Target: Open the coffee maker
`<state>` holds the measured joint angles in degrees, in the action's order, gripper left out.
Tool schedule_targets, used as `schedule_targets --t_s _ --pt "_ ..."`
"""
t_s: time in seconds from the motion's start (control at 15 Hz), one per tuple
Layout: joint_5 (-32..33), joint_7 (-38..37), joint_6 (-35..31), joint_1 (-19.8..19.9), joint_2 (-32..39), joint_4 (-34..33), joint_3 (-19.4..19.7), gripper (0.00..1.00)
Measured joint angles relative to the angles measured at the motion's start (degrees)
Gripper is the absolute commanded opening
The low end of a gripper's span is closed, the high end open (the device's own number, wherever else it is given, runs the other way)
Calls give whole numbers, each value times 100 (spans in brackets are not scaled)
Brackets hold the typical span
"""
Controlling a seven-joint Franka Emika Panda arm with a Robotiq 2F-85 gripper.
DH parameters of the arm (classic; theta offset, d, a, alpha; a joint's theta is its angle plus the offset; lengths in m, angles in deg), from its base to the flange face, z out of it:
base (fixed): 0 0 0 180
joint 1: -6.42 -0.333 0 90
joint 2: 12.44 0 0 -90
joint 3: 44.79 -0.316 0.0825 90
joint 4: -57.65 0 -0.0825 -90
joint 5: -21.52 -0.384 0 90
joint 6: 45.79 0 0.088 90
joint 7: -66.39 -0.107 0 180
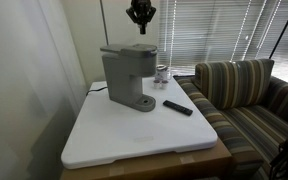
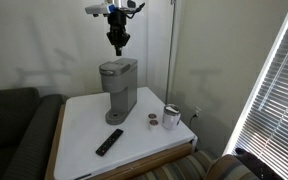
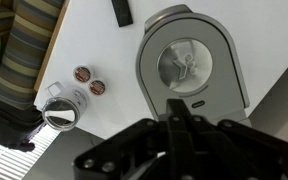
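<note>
A tall grey plastic coffee maker (image 1: 127, 75), lid down, stands toward the far left of a white surface (image 1: 134, 140). Directly above it, well clear of the lid, hangs the black end effector (image 1: 140, 22), fingers drawn together on nothing, but about to open. A small white mug (image 1: 161, 73) sits just right of the machine and a flat black remote (image 1: 178, 107) nearer, both outside the likely descent path.
</note>
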<state>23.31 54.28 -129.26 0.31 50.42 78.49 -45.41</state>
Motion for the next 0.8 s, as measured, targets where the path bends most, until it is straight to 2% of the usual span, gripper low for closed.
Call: schedule_targets --t_s 0.07,0.67,0.8 --pt "0 0 0 -9 -11 0 21 27" --pt "-3 173 22 -56 -46 25 31 89" --pt "-3 281 47 -76 -40 27 22 99"
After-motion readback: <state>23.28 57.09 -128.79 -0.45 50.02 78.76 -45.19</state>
